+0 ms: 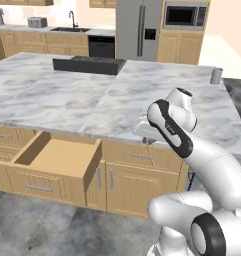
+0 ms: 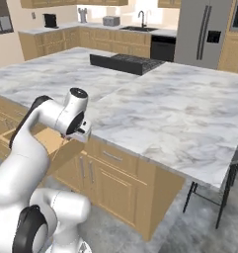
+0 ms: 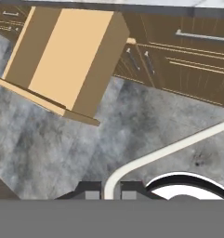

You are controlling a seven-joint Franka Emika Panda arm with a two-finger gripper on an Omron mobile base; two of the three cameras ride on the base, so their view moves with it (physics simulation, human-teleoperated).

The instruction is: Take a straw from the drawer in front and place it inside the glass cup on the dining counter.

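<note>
Drawer [image 1: 57, 160] stands pulled open below the dining counter [image 1: 92, 100], its wooden floor bare. Glass cup [image 1: 216, 76] sits at the counter's far right corner. Gripper [image 3: 108, 191], near the counter's front edge, pinches the pale straw [image 3: 164, 151], jaws nearly closed.

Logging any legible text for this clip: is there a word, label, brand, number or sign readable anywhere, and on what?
None can be read.
Arm: faint light marks on the black band, too small and blurred to read.
Microwave, fridge, drawer, dining counter: no text visible.
</note>
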